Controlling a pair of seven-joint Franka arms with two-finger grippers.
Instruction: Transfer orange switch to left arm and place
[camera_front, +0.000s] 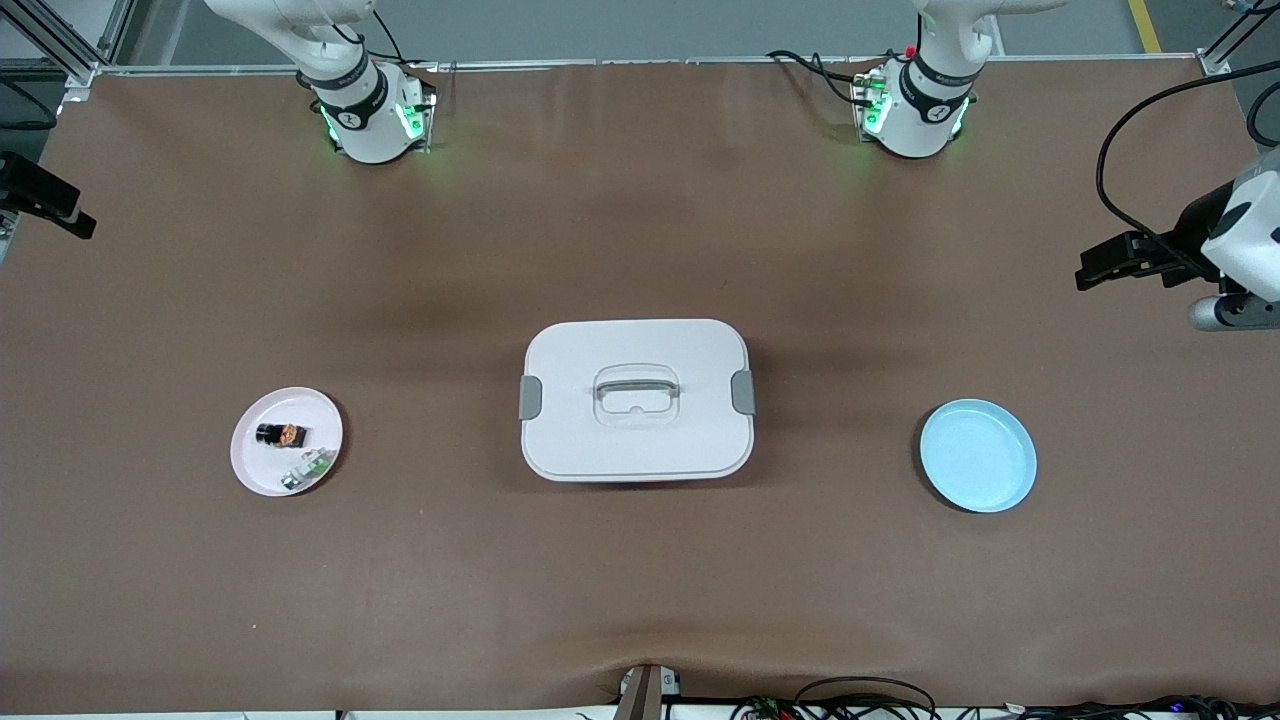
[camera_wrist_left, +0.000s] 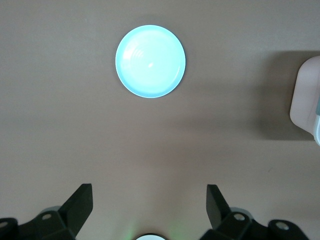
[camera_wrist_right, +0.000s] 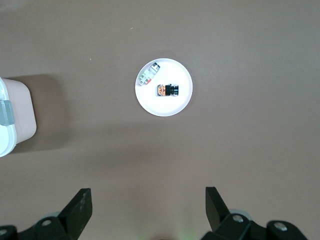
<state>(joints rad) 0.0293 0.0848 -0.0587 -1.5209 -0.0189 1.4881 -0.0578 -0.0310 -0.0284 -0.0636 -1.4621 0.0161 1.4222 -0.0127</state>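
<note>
Because the orange switch (camera_front: 280, 435) lies on the pink plate (camera_front: 252, 462) at lower left, near a green-and-silver component (camera_front: 307, 468) (easily nudged), the right gripper (camera_wrist_right: 147, 212), fingers wide, could grab wrong; the left gripper (camera_wrist_left: 150, 207), also wide, waits; carrying low risks the box (camera_front: 637, 412) at centre.

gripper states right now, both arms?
Left gripper: open, empty, over bare table near the light blue round plate.
Right gripper: open, empty.

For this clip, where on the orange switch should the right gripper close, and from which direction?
Probably from straight above: the orange switch lies on its side on the pink plate, so close across its black barrel. The green-and-silver component lies apart, leaving room. The right gripper is open.
</note>
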